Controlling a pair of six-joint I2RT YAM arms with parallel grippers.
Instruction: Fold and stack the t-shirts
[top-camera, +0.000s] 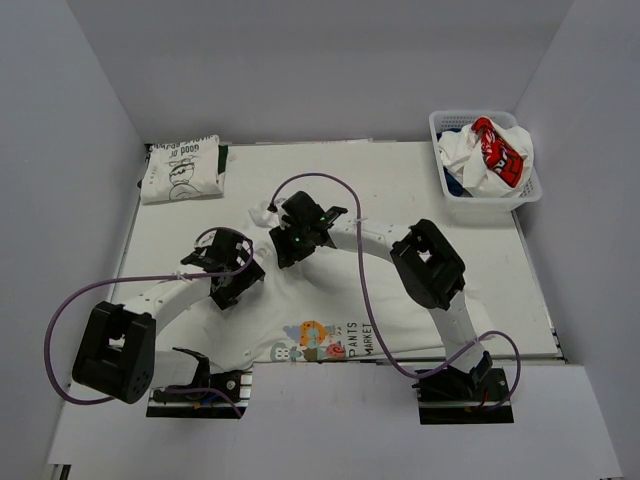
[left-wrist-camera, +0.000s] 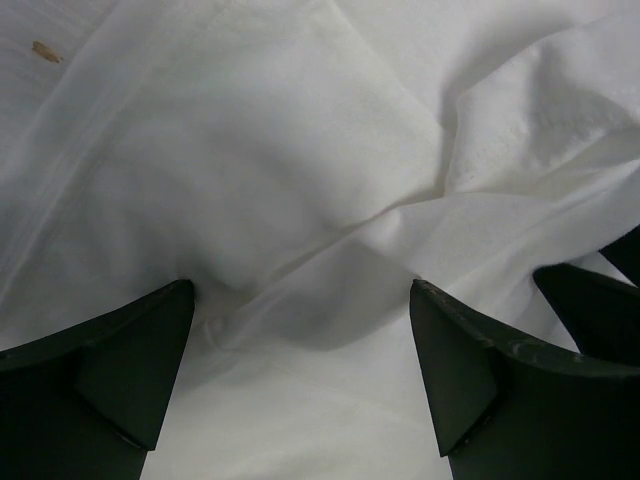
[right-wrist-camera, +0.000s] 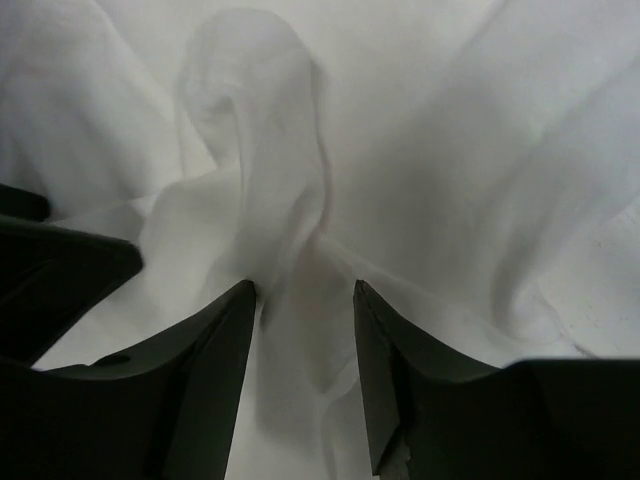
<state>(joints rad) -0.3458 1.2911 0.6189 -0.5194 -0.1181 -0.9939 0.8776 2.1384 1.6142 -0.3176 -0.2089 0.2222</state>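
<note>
A white t-shirt (top-camera: 330, 300) with a colourful cartoon print (top-camera: 320, 342) lies spread and rumpled on the table. My left gripper (top-camera: 226, 298) stands open, its fingers set down wide apart on the shirt's left part, with creased white cloth (left-wrist-camera: 300, 200) between them (left-wrist-camera: 300, 290). My right gripper (top-camera: 282, 258) is at the shirt's upper part. Its fingers (right-wrist-camera: 305, 288) are partly apart on either side of a raised ridge of cloth (right-wrist-camera: 260, 180), which is not pinched. A folded white t-shirt (top-camera: 180, 168) with a black line drawing lies at the back left.
A white lattice basket (top-camera: 450, 190) at the back right holds more t-shirts, one white with a red patch (top-camera: 497, 148). Purple cables loop over both arms. The table's front edge runs just below the cartoon print.
</note>
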